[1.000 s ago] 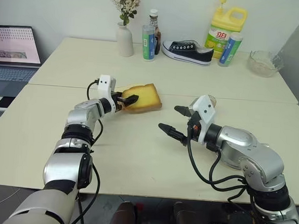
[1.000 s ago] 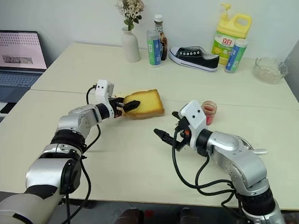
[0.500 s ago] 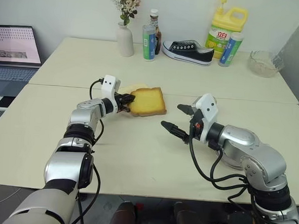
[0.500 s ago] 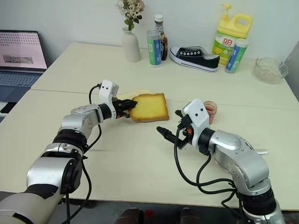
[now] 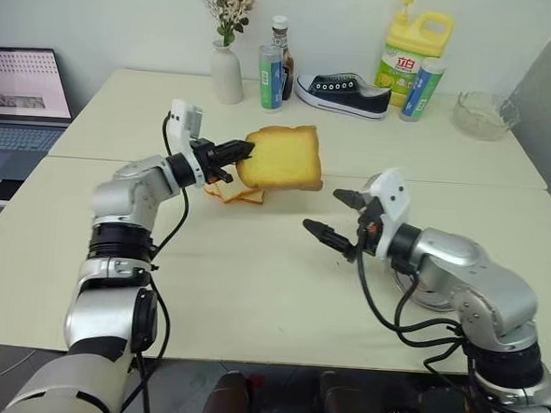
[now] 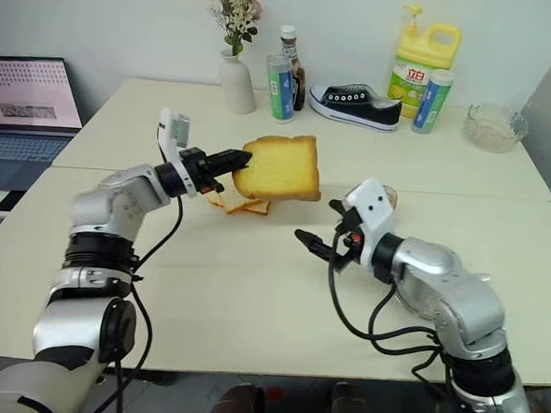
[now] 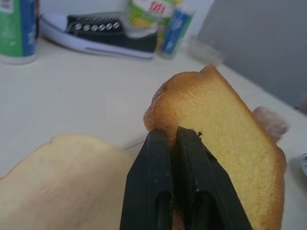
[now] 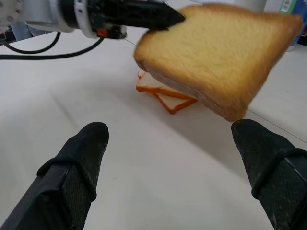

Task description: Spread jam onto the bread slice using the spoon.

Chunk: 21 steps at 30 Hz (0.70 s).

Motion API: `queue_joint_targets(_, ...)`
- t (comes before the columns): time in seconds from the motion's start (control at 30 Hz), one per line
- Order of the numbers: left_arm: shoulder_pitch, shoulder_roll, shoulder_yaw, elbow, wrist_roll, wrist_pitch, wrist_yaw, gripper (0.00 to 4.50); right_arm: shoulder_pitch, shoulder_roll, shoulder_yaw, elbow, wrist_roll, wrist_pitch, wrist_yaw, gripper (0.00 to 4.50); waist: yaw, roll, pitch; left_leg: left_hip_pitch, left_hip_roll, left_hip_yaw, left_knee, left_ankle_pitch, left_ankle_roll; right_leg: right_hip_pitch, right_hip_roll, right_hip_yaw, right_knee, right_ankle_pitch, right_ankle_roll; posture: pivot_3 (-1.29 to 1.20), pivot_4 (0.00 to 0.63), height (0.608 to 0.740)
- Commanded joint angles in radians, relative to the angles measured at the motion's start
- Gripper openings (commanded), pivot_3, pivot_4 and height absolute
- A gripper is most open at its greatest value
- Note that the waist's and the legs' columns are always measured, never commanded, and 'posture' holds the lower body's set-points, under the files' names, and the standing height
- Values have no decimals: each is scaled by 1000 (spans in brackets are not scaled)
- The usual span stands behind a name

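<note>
My left gripper point(image 5: 239, 152) is shut on the left edge of the bread slice point(image 5: 283, 157). It holds this thick golden toast in the air, tilted on edge, above the table. In the left wrist view the black fingers point(image 7: 158, 163) pinch the crust of the bread slice point(image 7: 225, 134). My right gripper point(image 5: 325, 212) hangs open and empty just to the right of and below the bread slice point(image 8: 220, 48). The jam jar's glass rim point(image 6: 390, 197) peeks out behind my right wrist. A thin silvery end of the spoon point(image 6: 483, 274) sticks out past my right forearm, and its bowl is hidden.
Thinner pale slices point(image 5: 234, 193) lie on the table under the lifted toast. A round steel dish point(image 5: 418, 292) sits under my right forearm. Along the back stand a vase point(image 5: 227, 72), bottles point(image 5: 271, 75), a shoe point(image 5: 343, 92), a yellow detergent jug point(image 5: 403, 60) and a glass bowl point(image 5: 487, 115). A laptop point(image 5: 25, 93) is far left.
My left gripper closed on the bread slice's edge, then lifted it off the pale slices into the air. The right gripper stayed open and nearly still.
</note>
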Motion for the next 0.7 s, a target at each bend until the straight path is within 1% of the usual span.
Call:
queue_joint_targets(0.03,52,64,-70,-173,-50,97,-119,19,5,-81,-117,-102,106,62,60,4500,1,0,0,0,0,0,0,0,0,0,0,0,0,0,0,0,150,740)
queue_joint_targets(0.17,120,137,-190,-270,-7,69,-230,19,118,-249,-248,-232,304,181,168,4500,7,0,0,0,0,-1,-1,0,0,1,0,-1,-2,0,0,0,150,740)
queue_joint_targets(0.27,138,145,-254,-291,25,23,-269,19,190,-329,-342,-294,435,229,183,4500,6,0,0,0,0,-1,-1,0,0,1,0,-1,-4,0,0,0,150,740)
queue_joint_targets(0.37,131,122,-322,-284,59,-31,-305,19,222,-358,-389,-322,543,250,147,4500,5,0,0,-1,1,0,0,0,0,2,1,0,-6,0,0,0,150,740)
queue_joint_targets(0.47,103,90,-387,-235,118,-119,-325,19,237,-369,-391,-331,597,248,98,4500,5,0,0,0,1,1,0,0,0,2,1,1,-6,-1,0,0,150,740)
queue_joint_targets(0.53,79,64,-399,-188,141,-155,-323,19,245,-374,-384,-335,612,240,66,4500,6,0,0,-1,0,1,0,0,0,2,1,1,-6,-1,0,0,150,740)
queue_joint_targets(0.7,33,-46,-393,-47,182,-244,-250,19,297,-358,-373,-348,610,207,-27,4500,6,0,0,-2,0,1,0,0,1,1,1,0,-7,-1,1,0,150,740)
